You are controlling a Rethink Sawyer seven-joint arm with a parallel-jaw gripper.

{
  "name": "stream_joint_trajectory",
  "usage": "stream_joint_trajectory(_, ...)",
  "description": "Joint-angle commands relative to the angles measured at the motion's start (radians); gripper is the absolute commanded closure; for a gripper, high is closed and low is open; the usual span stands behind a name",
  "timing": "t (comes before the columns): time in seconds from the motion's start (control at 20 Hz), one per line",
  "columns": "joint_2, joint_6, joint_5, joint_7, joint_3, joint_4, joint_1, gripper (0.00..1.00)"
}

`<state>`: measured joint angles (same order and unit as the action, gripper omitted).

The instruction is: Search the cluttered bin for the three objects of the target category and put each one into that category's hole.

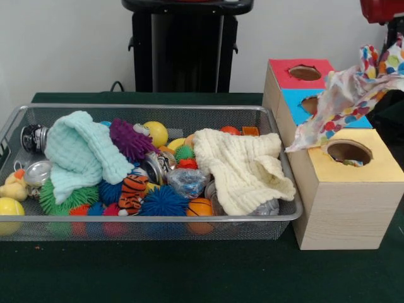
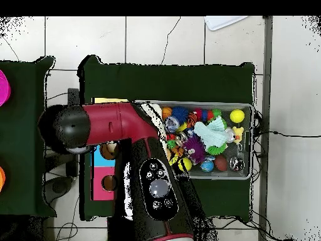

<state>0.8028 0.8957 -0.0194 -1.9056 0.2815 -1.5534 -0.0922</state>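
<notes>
A white cloth with coloured dots point(image 1: 353, 91) hangs in the air at the right of the front view. Its upper end is bunched at my gripper point(image 1: 395, 36), which is shut on it at the picture's edge, fingers mostly hidden. The cloth drapes over the wooden box point(image 1: 344, 202), above the blue hole point(image 1: 310, 104) and reaching toward the yellow hole point(image 1: 348, 151). The red hole point(image 1: 305, 72) lies behind. A mint cloth point(image 1: 79, 154) and a cream cloth point(image 1: 243, 167) lie in the wire bin point(image 1: 158, 218). In the overhead view my red arm point(image 2: 113, 125) covers the box.
The bin also holds spiky rubber balls, a tiger toy point(image 1: 134, 189), a yellow ball point(image 1: 156, 132), metal cans and a small orange basketball point(image 1: 199, 208). The bin point(image 2: 247, 141) stands close beside the box. Something pale shows inside the yellow hole.
</notes>
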Motion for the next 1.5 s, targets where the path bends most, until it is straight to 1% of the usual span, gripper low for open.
stream_joint_trajectory(0.05,-0.062,-0.092,-0.09,-0.325,-0.042,-0.014,0.04,1.0)
stream_joint_trajectory(0.25,-0.082,-0.146,-0.117,-0.306,-0.044,-0.021,0.051,1.0)
stream_joint_trajectory(0.45,-0.096,-0.214,-0.124,-0.228,-0.029,-0.052,0.017,1.0)
stream_joint_trajectory(0.7,-0.122,-0.318,-0.092,-0.121,0.005,-0.109,-0.047,1.0)
stream_joint_trajectory(1.05,-0.131,-0.327,-0.02,0.023,0.055,-0.117,-0.122,1.0)
stream_joint_trajectory(1.2,-0.131,-0.329,-0.021,0.035,0.077,-0.125,-0.151,1.0)
stream_joint_trajectory(1.3,-0.135,-0.344,-0.017,0.035,0.086,-0.145,-0.168,1.0)
stream_joint_trajectory(1.5,-0.146,-0.359,-0.02,-0.002,0.081,-0.181,-0.178,1.0)
